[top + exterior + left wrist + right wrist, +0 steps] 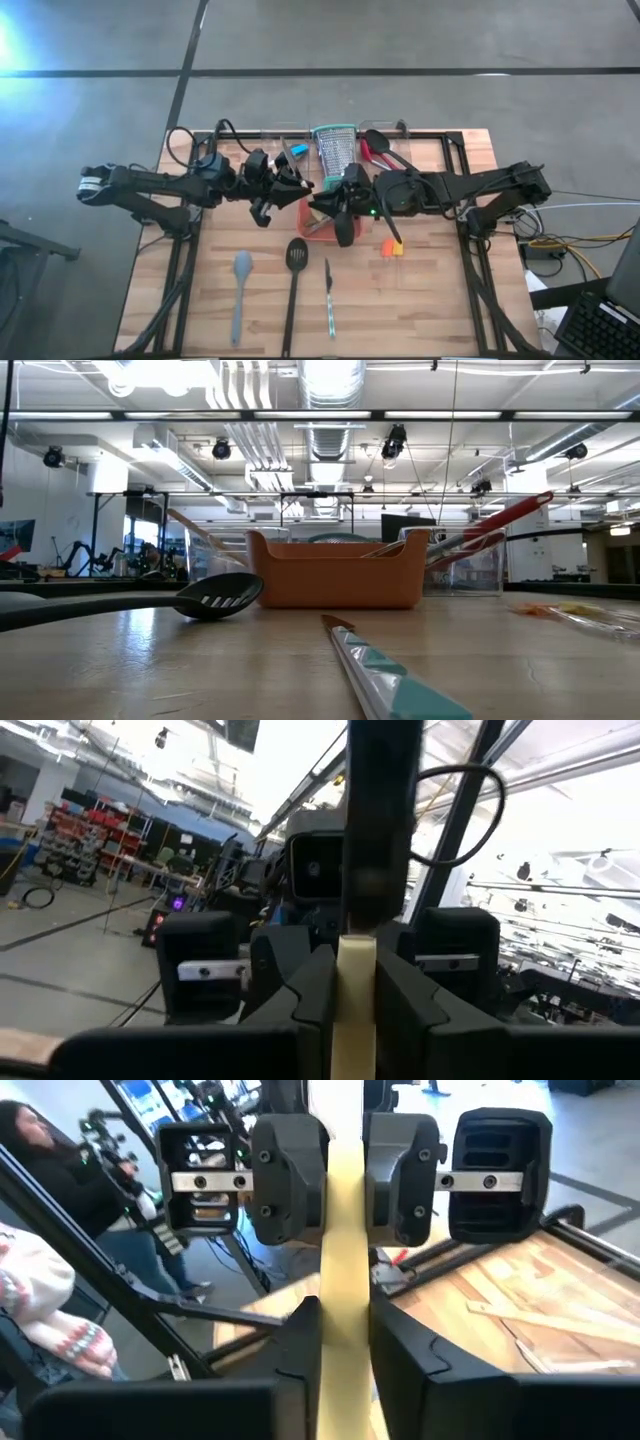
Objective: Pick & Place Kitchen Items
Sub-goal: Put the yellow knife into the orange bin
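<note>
A utensil with a pale handle (pixel 343 1230) and a dark upper part (pixel 375 820) hangs in the air over the orange tray (pixel 318 226). Both grippers are shut on it. My left gripper (pixel 298 190) comes in from the table's left and my right gripper (pixel 332 205) from the right, so they meet fingertip to fingertip above the tray. A grey spatula (pixel 241 272), a black slotted turner (pixel 296 256) and a small knife (pixel 328 296) lie flat on the near half of the table. My left gripper pinches the pale handle (pixel 355 975) between its two fingers, coming roughly level from the table's left and lying across the handle. The utensil is lifted clear of the tray. My right gripper pinches the same pale handle (pixel 345 1335) between its two fingers, roughly level from the table's right and across it. The left gripper's fingers (pixel 290 1180) close on the handle just beyond mine.
The steel grater with teal rims (pixel 333 150) stands at the back middle. Beside it a clear bin holds a red and a black spoon (pixel 378 148). A small orange and yellow piece (pixel 391 247) lies right of the tray. A person sits beyond the table (pixel 40 1170).
</note>
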